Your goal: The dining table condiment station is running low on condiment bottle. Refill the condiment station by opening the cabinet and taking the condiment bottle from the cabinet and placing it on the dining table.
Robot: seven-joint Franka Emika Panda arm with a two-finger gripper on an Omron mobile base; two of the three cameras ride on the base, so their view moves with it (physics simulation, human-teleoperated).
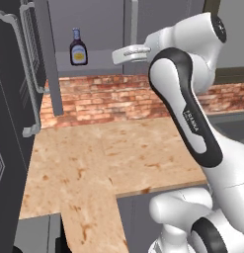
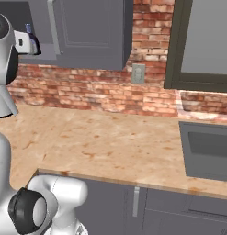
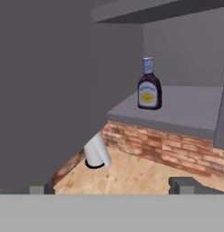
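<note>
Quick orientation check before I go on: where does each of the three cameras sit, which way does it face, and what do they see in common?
Left base view: behind the arm on its left, facing the open cabinet and the condiment bottle on its shelf; arm fills the right.
Right base view: behind on the right, facing the brick wall and counter; arm at the left edge.
Hand view: on the hand, looking into the cabinet at the bottle; open gripper tips at bottom.
Shared: bottle, cabinet, brick wall, counter.
</note>
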